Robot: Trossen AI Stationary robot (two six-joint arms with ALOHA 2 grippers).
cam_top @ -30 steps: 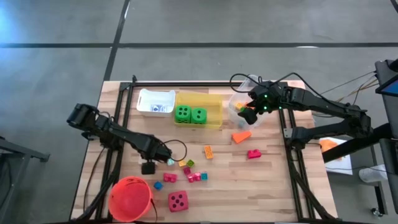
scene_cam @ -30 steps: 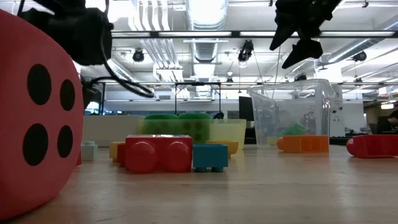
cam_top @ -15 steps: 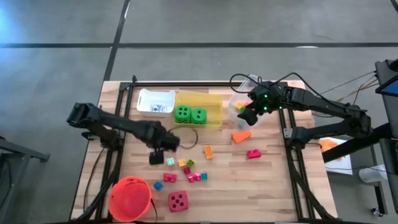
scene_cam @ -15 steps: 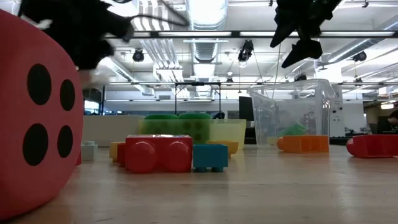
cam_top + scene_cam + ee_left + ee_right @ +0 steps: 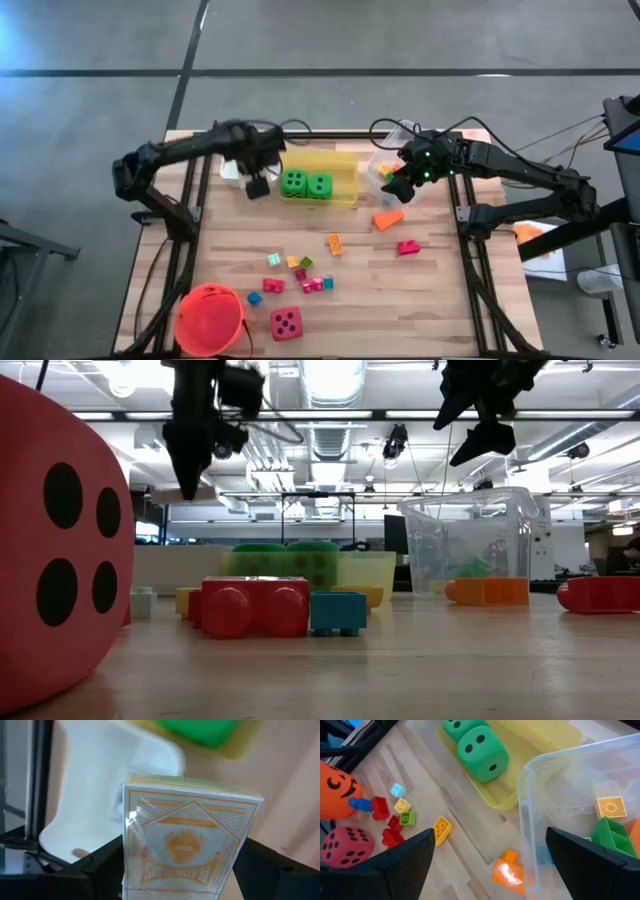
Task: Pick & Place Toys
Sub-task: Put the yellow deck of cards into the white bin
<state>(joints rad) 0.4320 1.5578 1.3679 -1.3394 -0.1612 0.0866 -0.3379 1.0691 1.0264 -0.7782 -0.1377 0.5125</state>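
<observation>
Card pack point(image 5: 187, 840), white, orange ornate print, cellophane-wrapped, between left fingers point(image 5: 100, 870)

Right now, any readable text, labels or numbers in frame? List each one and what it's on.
"PLAYING CARDS": printed on the card pack held in the left pincer, reading upside down in the left wrist view.
Prints on the cards in the white bin: too small to read.
Emblem on the yellow block in the clear bin: a sign, not legible text.
Dice carry dots only, no numerals.
</observation>
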